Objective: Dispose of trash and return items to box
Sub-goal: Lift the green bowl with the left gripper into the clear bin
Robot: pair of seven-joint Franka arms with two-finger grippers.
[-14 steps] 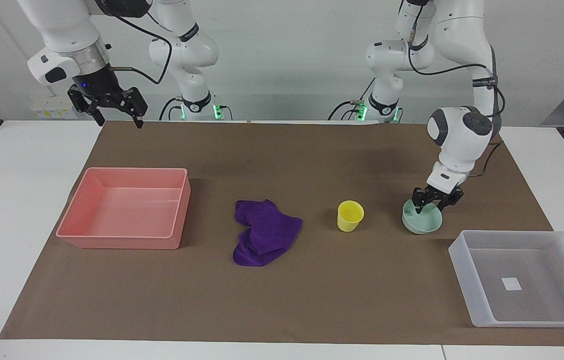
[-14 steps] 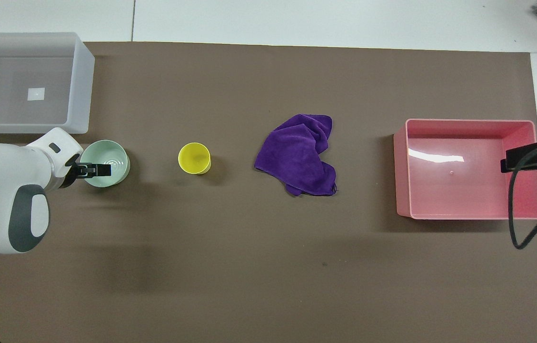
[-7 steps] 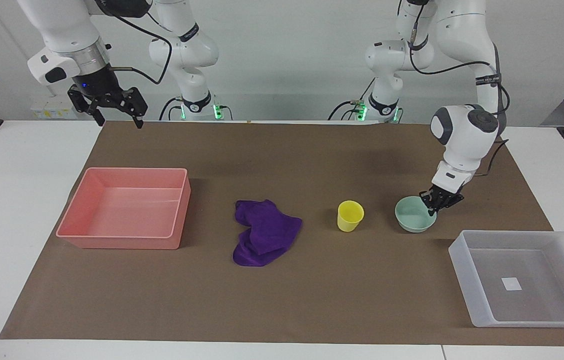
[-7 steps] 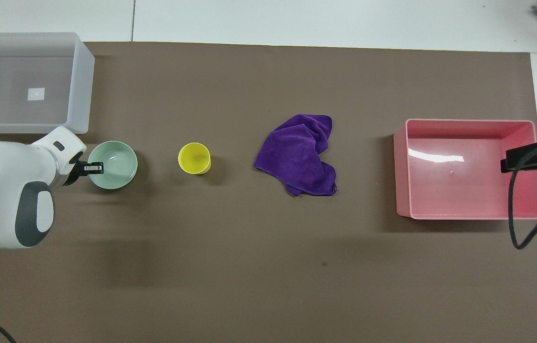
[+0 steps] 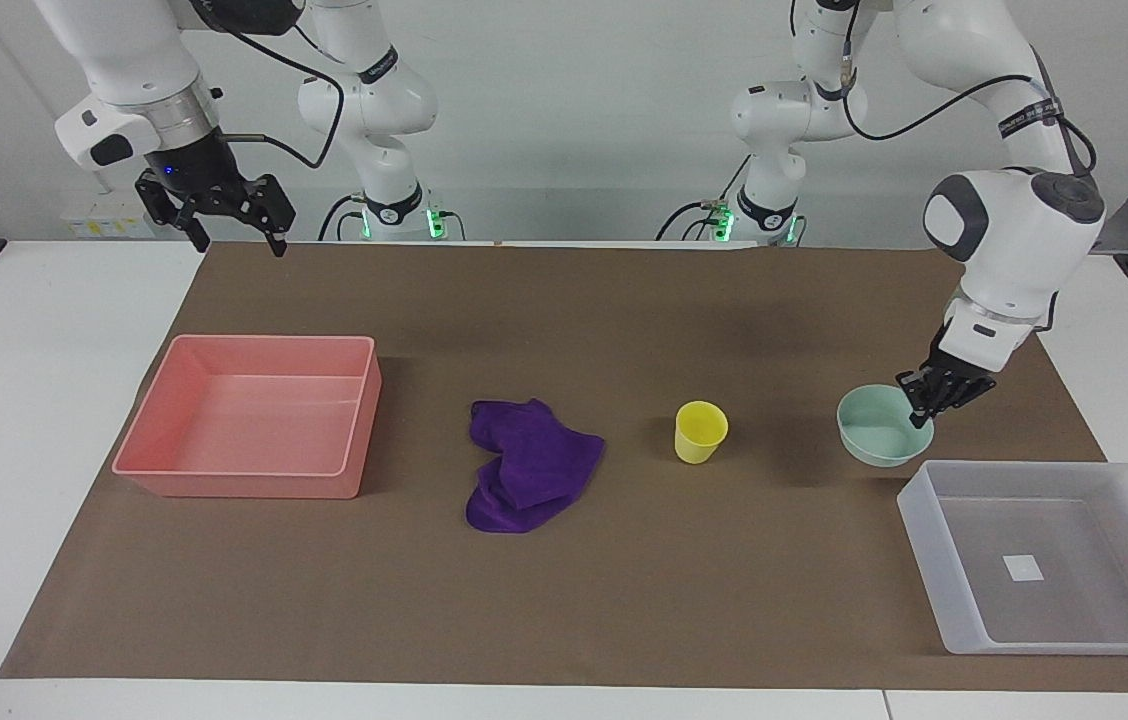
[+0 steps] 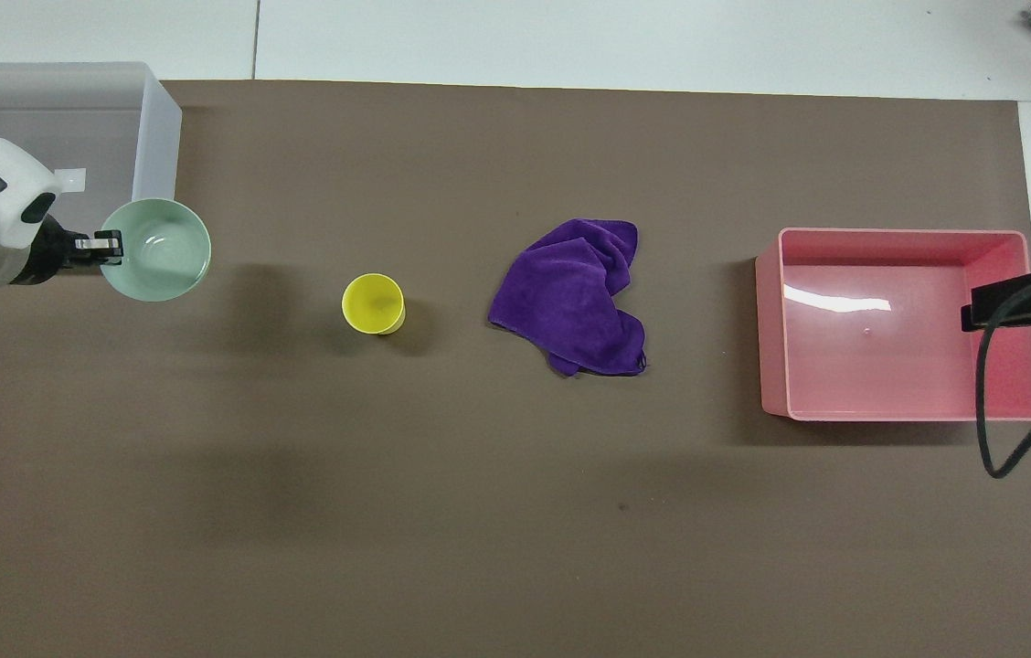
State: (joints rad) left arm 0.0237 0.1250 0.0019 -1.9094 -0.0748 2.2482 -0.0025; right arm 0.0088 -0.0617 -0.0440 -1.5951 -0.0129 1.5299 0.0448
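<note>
The left claw [image 5: 921,408] is clamped on the rim of the green bowl [image 5: 882,428] and holds it in the air over the brown mat, at the edge of the clear tray [image 5: 1054,628] at the left arm's end of the table [image 5: 24,400]. The yellow cup [image 5: 700,431] stands on the mat beside the purple cloth [image 5: 529,465]. The right claw [image 5: 229,228] waits with fingers spread, raised above the table near the pink bin [image 5: 254,485].
</note>
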